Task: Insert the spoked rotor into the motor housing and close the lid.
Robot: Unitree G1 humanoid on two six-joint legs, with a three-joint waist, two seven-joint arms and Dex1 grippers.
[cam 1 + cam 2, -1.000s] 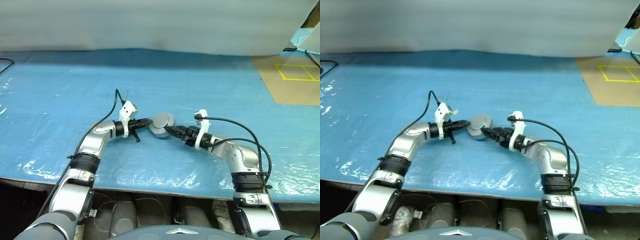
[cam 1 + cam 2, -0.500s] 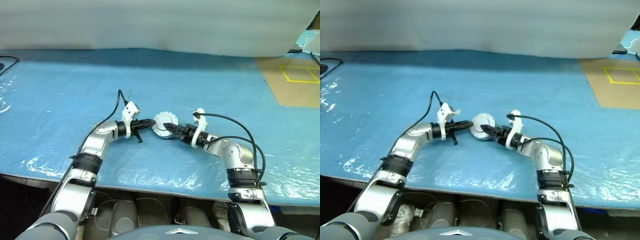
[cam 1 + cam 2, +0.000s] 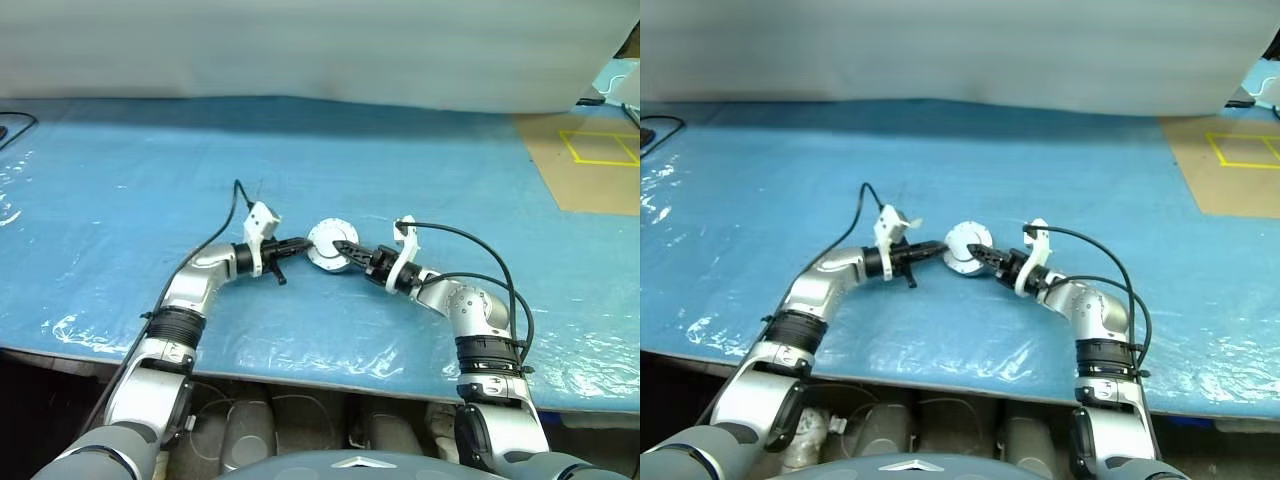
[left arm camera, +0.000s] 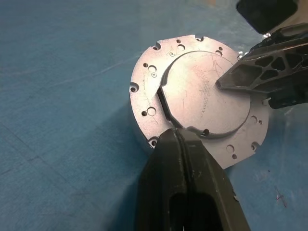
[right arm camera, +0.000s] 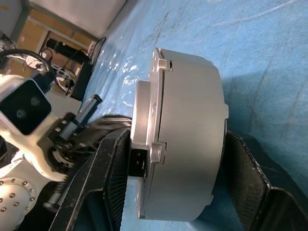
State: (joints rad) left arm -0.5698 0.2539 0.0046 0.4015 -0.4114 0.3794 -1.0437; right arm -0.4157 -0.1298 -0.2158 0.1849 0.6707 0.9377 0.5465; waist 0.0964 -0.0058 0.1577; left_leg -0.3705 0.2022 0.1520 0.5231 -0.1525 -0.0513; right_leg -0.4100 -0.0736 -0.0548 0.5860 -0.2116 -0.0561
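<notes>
Right claw (image 5: 168,183): I see its two black fingers (image 5: 108,178) standing on either side of the closed motor housing (image 5: 185,139), one against the flat lid face, the other against the opposite face, so the claw grips the assembly across its thickness. The housing sits between the fingers, nearly flat and tilted only a little, with the blue counter (image 3: 120,180) behind it.

Left claw (image 4: 180,144): fingers pressed together, nothing between them. Its tip lies at the edge of the lid (image 4: 202,96), just beside the raised centre circle, touching or nearly so; I cannot tell which.

From the head camera, both claws meet at the housing (image 3: 328,245) near the middle of the counter, left claw (image 3: 297,246) on one side, right claw (image 3: 345,248) on the other. The lid's smooth face, with small holes round its rim, is turned upward. One right-claw finger (image 4: 260,72) crosses that face.
</notes>
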